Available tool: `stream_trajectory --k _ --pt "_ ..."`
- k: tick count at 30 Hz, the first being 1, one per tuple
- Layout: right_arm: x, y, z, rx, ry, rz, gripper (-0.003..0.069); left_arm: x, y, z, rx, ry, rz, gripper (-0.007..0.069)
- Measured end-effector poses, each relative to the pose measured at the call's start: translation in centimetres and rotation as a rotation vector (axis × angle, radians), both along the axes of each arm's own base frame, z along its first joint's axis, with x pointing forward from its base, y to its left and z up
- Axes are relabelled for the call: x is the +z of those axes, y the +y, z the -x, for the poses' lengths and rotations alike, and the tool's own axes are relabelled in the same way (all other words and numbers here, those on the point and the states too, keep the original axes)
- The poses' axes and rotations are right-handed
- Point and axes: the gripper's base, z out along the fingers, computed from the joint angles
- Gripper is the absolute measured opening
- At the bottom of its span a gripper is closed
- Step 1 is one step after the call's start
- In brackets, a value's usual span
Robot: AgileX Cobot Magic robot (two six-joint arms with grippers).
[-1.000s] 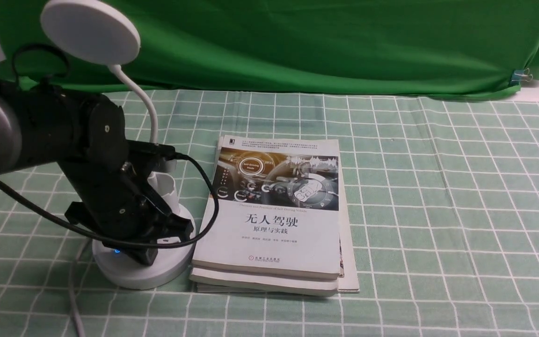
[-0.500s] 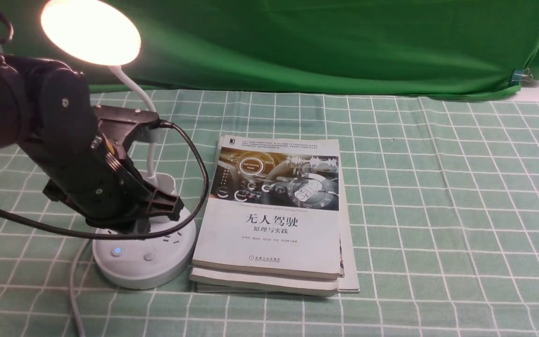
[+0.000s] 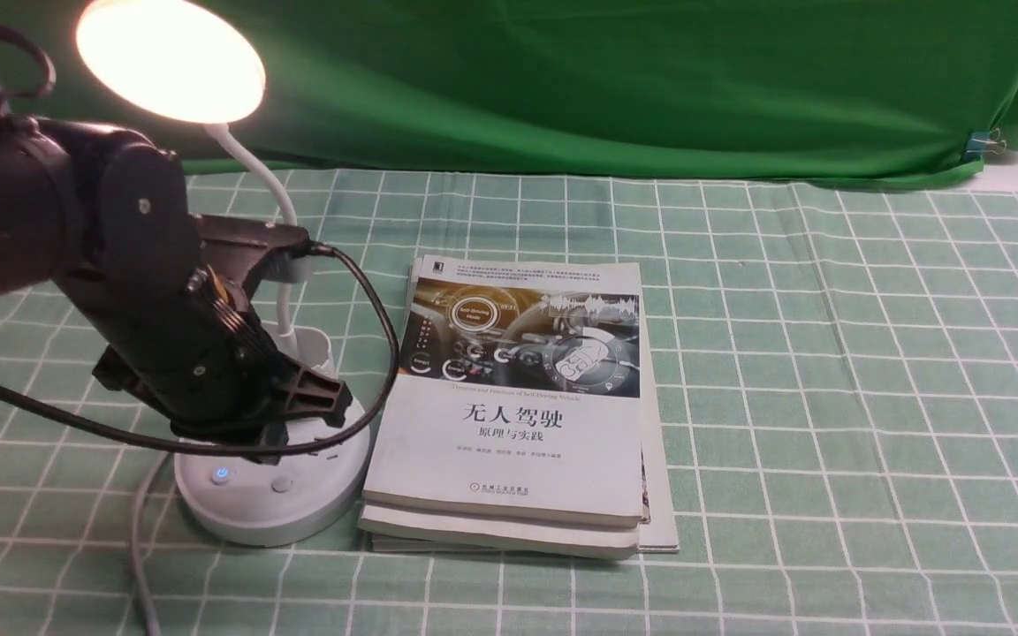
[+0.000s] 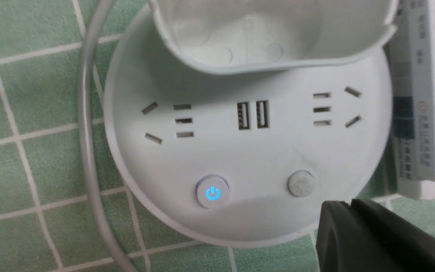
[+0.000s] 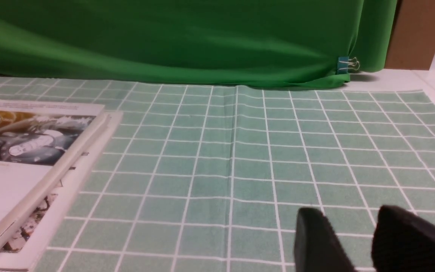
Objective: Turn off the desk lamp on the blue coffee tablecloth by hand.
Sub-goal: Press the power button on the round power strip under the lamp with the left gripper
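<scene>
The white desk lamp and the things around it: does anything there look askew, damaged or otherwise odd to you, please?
Only the stack of white-covered books looks slightly untidy: its lower layers stick out unevenly beneath the top book. The white round-headed lamp is lit and stands upright; I see no damage or spill.

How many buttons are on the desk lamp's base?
2: the power button, glowing blue, on the left of the base's near side in the front view, and the plain button to its right. The lamp's cup holder could hide others.
</scene>
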Motion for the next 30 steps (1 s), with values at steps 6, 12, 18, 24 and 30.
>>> stream_trajectory --k 6,12,18,24,30 --pt "0.0 0.0 0.0 0.000 0.000 0.000 0.0242 -2.3 -0.2 -0.7 0.001 0.062 -0.018 0.0023" --pt "0.0 0.0 0.0 0.000 0.000 0.000 0.0242 -3.8 -0.3 -1.1 0.001 0.103 -0.030 0.0023" --pt "0.0 0.0 0.0 0.000 0.000 0.000 0.0242 -3.8 -0.3 -1.2 0.001 0.102 -0.030 0.0023" --pt "0.0 0.0 0.0 0.000 0.000 0.000 0.0242 -3.8 -0.3 -1.2 0.001 0.103 -0.030 0.0023" --pt "0.0 0.0 0.0 0.000 0.000 0.000 0.0242 -4.0 -0.4 -1.3 0.000 0.119 -0.034 0.0023"
